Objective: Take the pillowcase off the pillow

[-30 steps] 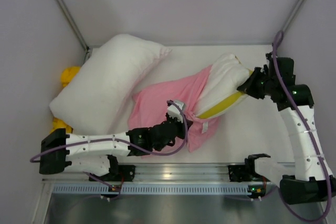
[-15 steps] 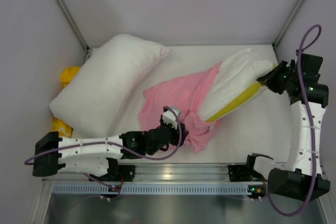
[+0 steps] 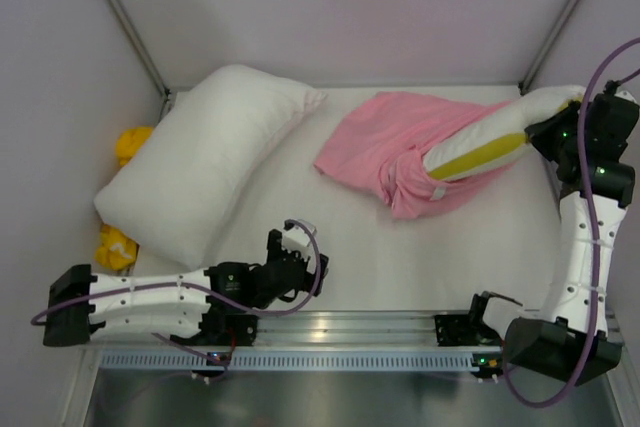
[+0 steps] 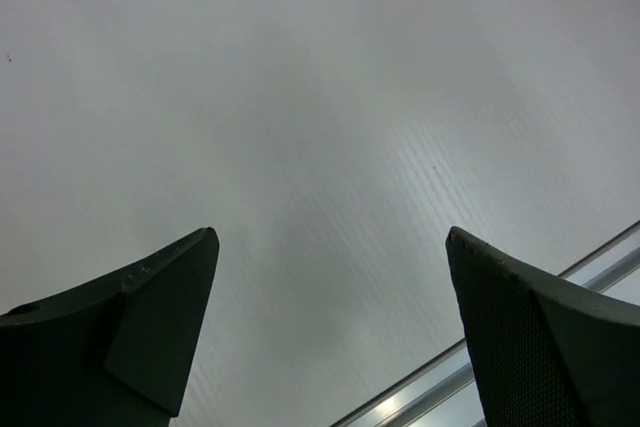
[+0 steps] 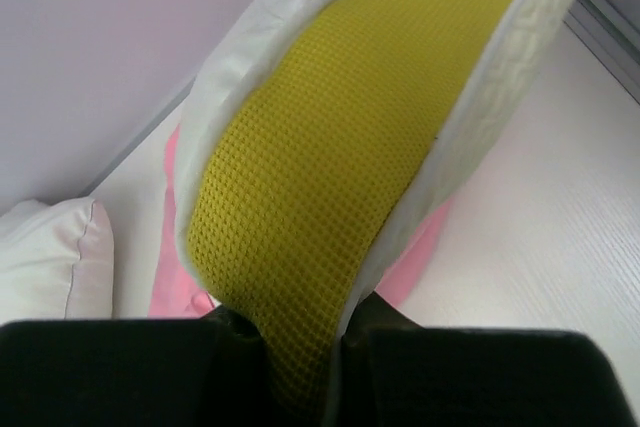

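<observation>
The pink pillowcase (image 3: 380, 142) lies crumpled at the back middle of the table, still wrapped round the lower end of the pillow (image 3: 485, 147). The pillow is white with a yellow band, and its upper end sticks out toward the right wall. My right gripper (image 3: 556, 131) is shut on that end. In the right wrist view the yellow band (image 5: 340, 137) is pinched between the jaws of the right gripper (image 5: 300, 347), with the pillowcase (image 5: 185, 282) behind it. My left gripper (image 3: 300, 255) stands open near the front edge with nothing in it. The left wrist view shows only bare table between the spread fingers of the left gripper (image 4: 330, 235).
A plain white pillow (image 3: 205, 162) lies at the back left, also seen in the right wrist view (image 5: 45, 257). Yellow cloth (image 3: 128, 143) is bunched beside it at the left wall. A metal rail (image 3: 340, 332) runs along the near edge. Walls close in on both sides.
My left gripper opened, let go of the pillowcase and drew back toward the near edge. My right arm pulled the pillow to the far right, and the pillowcase was dragged along with it.
</observation>
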